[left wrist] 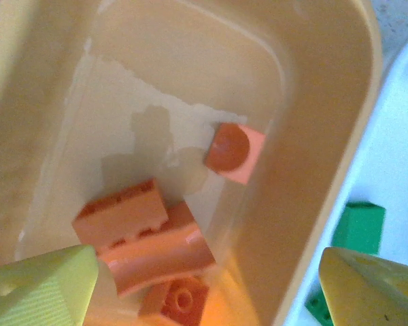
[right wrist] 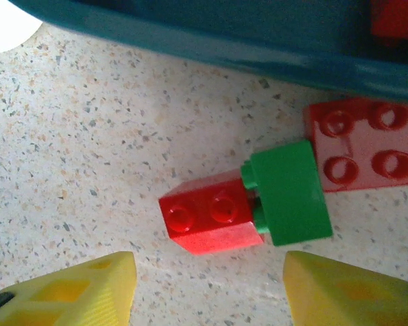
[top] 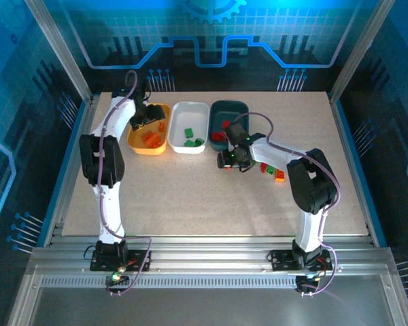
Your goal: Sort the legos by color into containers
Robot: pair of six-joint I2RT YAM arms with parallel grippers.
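The speckled table [top: 190,204] carries 3 trays in a row at its far side, close together so either arm can reach them: the orange-yellow tray [top: 149,151], the white tray [top: 190,112] and the dark teal tray [top: 228,109]. Each takes 1 colour: orange bricks [top: 149,138] in the first, green bricks [top: 190,139] in the second, red bricks [top: 221,132] in the third.

The left gripper [top: 144,121] hangs over the orange-yellow tray with its fingers spread wide and nothing between them. Its wrist view looks straight down on an orange curved piece [left wrist: 163,255] and a round-topped orange piece [left wrist: 234,153] on the tray floor, a pose that suits dropping a brick in.

The right gripper [top: 232,159] sits low over the table just in front of the teal tray, fingers [right wrist: 75,288] apart and touching nothing. Between them lies a small red brick [right wrist: 207,221], stuck to or pressed against a green brick [right wrist: 289,193], which touches a larger red brick [right wrist: 367,146]. The pair probably needs separating, since red and green go to different trays. A few loose bricks [top: 272,170] wait nearby, unsorted.
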